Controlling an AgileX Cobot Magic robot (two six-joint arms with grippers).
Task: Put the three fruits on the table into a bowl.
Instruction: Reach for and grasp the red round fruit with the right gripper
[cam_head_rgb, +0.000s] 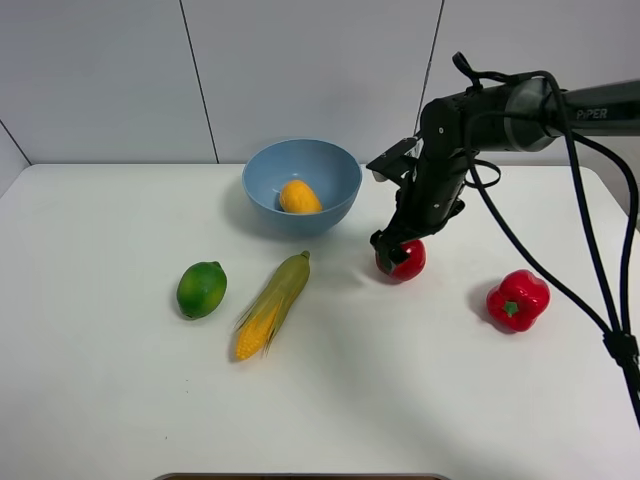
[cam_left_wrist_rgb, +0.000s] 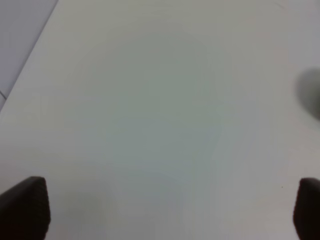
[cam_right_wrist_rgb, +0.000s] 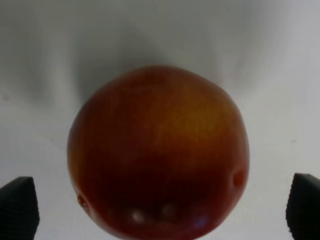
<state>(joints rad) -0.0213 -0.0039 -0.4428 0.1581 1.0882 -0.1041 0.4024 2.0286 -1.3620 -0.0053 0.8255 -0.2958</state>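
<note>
Mango (cam_head_rgb: 299, 196) is already in the blue bowl (cam_head_rgb: 262, 175), and the lime (cam_head_rgb: 201, 289) sits toward the table's (cam_head_rgb: 100, 400) left edge. The right gripper (cam_head_rgb: 393, 247) hangs wide open with a finger on either side of the apple (cam_head_rgb: 407, 262), between the bowl and the bell pepper (cam_head_rgb: 518, 299). The apple looks hard, glossy and probably slick, so I'd pinch across its widest middle. The left gripper (cam_left_wrist_rgb: 170, 210) is spread open too, holding nothing.

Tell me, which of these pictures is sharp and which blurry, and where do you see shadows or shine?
Exterior high view: sharp, evenly lit, soft shadows beside the round dark-green lime. Right wrist view: the round shiny red apple looks slightly soft, small glints on its skin. Left wrist view: blurred flat white tabletop, nothing crisp.
</note>
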